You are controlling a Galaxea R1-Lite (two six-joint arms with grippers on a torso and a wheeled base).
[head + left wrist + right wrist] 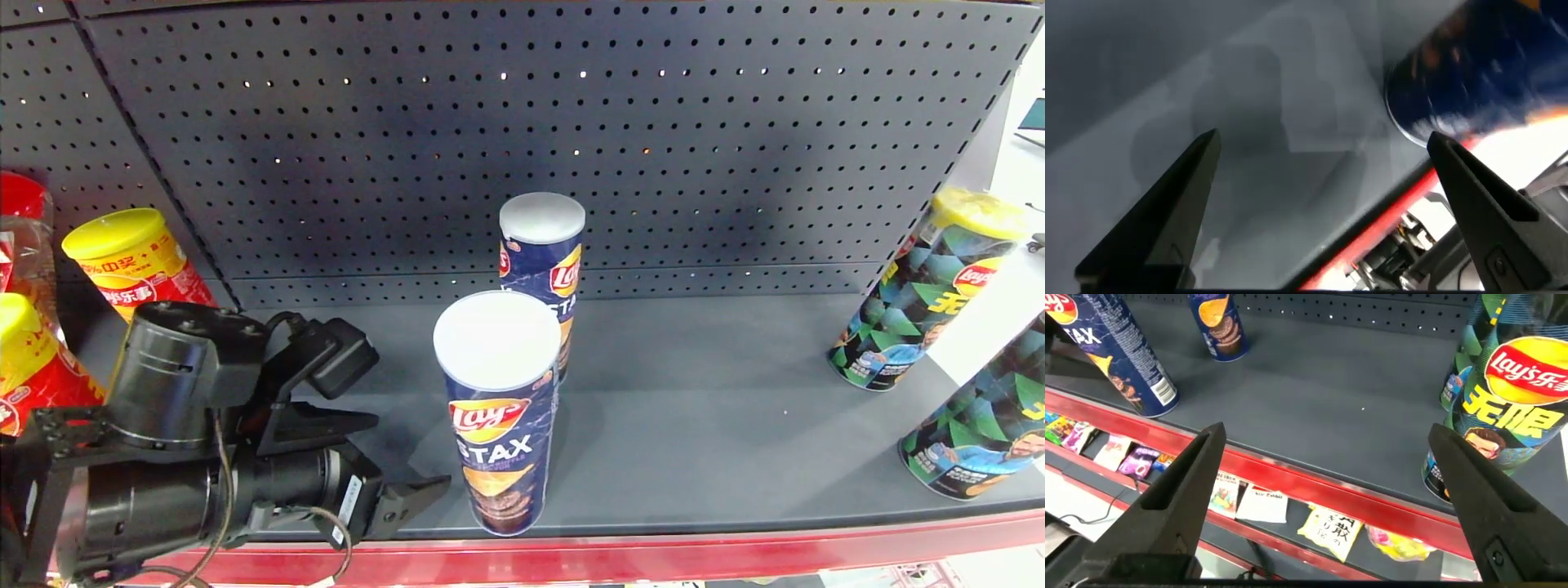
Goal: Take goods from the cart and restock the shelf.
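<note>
L gripper (412, 451) sits low at the front edge of the shelf (694, 425), just left of the front blue can (498, 408). It's close to the can but not touching. Jaws are spread wide w/ nothing between them. In the L wrist view both fingers (1167, 220) hang over the grey shelf deck, the can's base is just past one fingertip, and the red shelf lip runs beneath.

R gripper (1327, 433) is also wide open and empty. It's out in front of the red lip, between the blue cans on one side and the green cans (1511, 400) on the other.

Front blue can stands upright near the front edge, approx mid-shelf. Rear blue can (543, 269) stands upright behind it, nearer the pegboard (522, 122) back panel. The two are not touching; there's a clear gap between them. Both have white lids.

Green cans: two w/ yellow lids at the right end of the shelf, one further back than the other. Red cans (135, 261) w/ yellow lids stand at the left end, behind the L arm. Packets (1331, 531) lie on the tier under the shelf.
</note>
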